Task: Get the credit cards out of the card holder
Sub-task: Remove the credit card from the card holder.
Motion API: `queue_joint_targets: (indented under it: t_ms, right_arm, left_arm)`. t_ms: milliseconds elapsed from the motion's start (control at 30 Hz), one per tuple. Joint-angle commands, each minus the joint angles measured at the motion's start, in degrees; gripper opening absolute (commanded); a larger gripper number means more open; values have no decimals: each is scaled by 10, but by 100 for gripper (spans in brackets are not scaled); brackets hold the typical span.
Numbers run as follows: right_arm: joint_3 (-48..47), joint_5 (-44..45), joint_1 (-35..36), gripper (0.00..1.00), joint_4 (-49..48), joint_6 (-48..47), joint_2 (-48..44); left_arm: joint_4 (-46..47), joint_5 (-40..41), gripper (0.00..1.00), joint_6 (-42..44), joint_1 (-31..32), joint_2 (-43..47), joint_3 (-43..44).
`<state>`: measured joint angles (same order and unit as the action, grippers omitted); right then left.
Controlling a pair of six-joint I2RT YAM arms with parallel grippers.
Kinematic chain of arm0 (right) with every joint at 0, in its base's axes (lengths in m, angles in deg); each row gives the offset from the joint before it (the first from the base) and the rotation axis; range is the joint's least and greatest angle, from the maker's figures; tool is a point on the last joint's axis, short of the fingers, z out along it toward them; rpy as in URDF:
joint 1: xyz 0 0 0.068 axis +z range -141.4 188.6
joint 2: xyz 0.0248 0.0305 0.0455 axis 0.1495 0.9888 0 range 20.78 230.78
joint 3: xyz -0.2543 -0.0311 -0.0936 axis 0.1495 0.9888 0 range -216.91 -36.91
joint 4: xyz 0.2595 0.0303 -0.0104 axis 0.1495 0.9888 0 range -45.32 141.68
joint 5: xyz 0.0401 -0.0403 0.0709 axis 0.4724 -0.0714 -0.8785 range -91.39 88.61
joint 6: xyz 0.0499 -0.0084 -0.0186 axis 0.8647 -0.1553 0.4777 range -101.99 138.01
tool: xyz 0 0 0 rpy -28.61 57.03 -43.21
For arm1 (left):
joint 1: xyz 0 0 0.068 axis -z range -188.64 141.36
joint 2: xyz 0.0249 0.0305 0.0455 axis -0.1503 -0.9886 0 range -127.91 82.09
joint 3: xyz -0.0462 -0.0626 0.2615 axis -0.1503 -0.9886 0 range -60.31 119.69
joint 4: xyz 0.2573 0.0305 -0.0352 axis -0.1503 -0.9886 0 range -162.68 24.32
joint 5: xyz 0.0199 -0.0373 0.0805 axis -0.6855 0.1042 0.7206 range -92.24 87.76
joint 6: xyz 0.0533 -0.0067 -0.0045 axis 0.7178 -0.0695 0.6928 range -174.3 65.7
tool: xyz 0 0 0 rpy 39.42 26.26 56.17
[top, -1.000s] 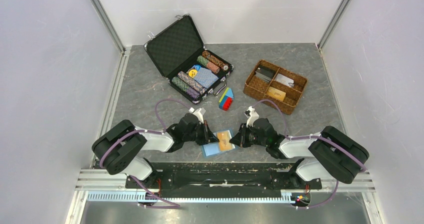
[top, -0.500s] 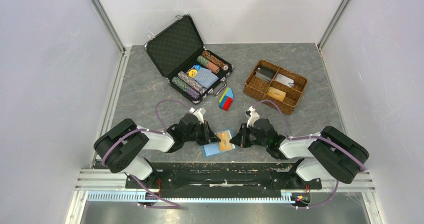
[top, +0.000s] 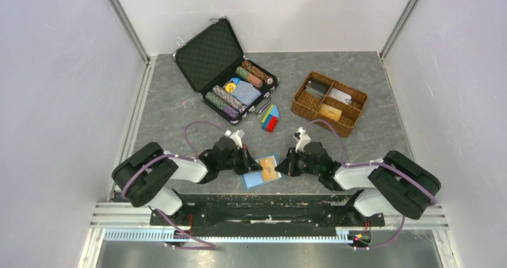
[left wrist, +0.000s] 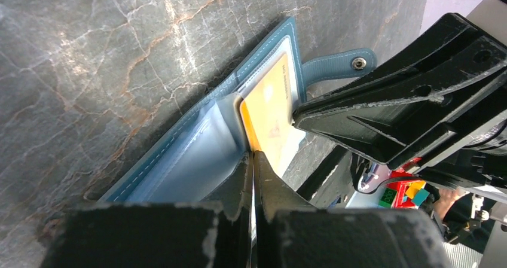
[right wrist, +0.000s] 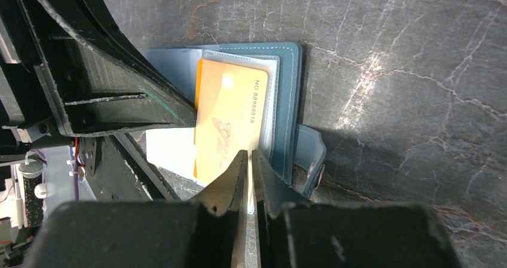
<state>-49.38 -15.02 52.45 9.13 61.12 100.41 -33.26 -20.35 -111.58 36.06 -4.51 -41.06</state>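
Note:
The light-blue card holder [top: 256,178] lies open on the table between both arms, and shows in the left wrist view [left wrist: 179,160] and the right wrist view [right wrist: 288,94]. The orange-yellow credit card [top: 270,170] sticks partway out of an inner pocket [left wrist: 272,121] [right wrist: 230,118]. A pale sheet [right wrist: 167,151] shows under it; I cannot tell if it is the greyish card. My left gripper [top: 251,161] [left wrist: 252,155] is shut, tips at the card's left edge. My right gripper [top: 283,166] [right wrist: 250,154] is shut, tips on the seam between card and pocket.
An open black chip case [top: 230,76] with chips and a blue card deck stands at the back. Coloured toy bricks [top: 270,119] lie in front of it. A brown wicker tray [top: 353,100] stands at the back right. Walls enclose the table.
The left arm's wrist has hardly moved. The card holder, the orange card and the right arm look the same.

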Motion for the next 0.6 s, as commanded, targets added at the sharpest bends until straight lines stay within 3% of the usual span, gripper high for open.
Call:
queue_joint_targets:
  t_ms: [0,567]
  right_arm:
    - [3,-11,5,7,7,4,14]
    - [-1,-10,-6,8,28,-3,-3]
  left_arm:
    - [43,-36,2,-22,15,37,7]
    - [-41,-5,2,-6,3,84,-12]
